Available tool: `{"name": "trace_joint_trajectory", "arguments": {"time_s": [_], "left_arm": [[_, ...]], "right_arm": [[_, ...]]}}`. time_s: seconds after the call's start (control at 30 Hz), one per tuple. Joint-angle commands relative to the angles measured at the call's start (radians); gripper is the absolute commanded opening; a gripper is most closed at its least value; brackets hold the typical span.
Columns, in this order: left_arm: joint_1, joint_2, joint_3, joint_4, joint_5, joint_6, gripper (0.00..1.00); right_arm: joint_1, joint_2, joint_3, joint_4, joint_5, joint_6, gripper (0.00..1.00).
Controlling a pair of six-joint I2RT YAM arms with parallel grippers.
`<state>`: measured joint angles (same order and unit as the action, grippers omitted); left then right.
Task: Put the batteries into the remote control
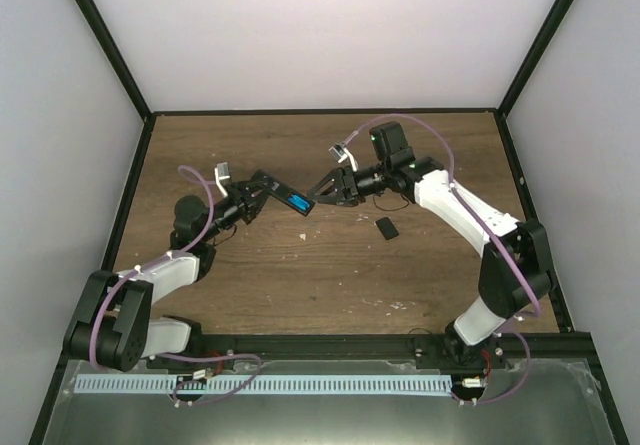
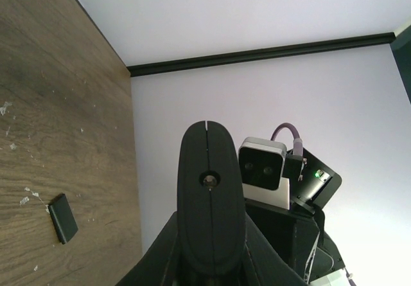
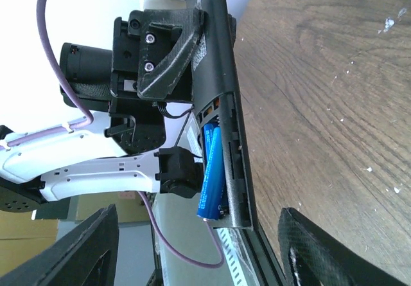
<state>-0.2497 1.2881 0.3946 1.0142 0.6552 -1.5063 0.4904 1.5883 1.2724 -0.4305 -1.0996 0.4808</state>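
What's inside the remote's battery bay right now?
Two blue batteries lie side by side in the open bay of the remote control. Whether their ends meet the contacts is hidden by the bay wall.

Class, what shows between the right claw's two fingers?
In the right wrist view: the open end of the remote, holding two batteries, framed by the spread fingers of the right claw.

Left claw (image 1: 262, 187) clamped, right claw (image 1: 323, 191) agape
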Motion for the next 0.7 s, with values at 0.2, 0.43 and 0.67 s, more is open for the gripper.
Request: {"name": "trace_joint_trajectory", "arguments": {"time_s": [0.2, 0.43, 0.67], "left_arm": [[-0.002, -0.002, 0.029, 0.054, -0.008, -0.012, 0.00], [-0.002, 0.006, 0.023, 0.084, -0.009, -0.037, 0.00], [-0.002, 0.004, 0.017, 0.094, -0.011, -0.053, 0.00]], "right_arm": [[0.024, 0.039, 0.022, 0.016, -0.028, -0.026, 0.58], [0.038, 0.050, 0.035, 0.040, -0.062, -0.064, 0.56], [0.045, 0.065, 0.046, 0.063, -0.080, -0.075, 0.51]]}}
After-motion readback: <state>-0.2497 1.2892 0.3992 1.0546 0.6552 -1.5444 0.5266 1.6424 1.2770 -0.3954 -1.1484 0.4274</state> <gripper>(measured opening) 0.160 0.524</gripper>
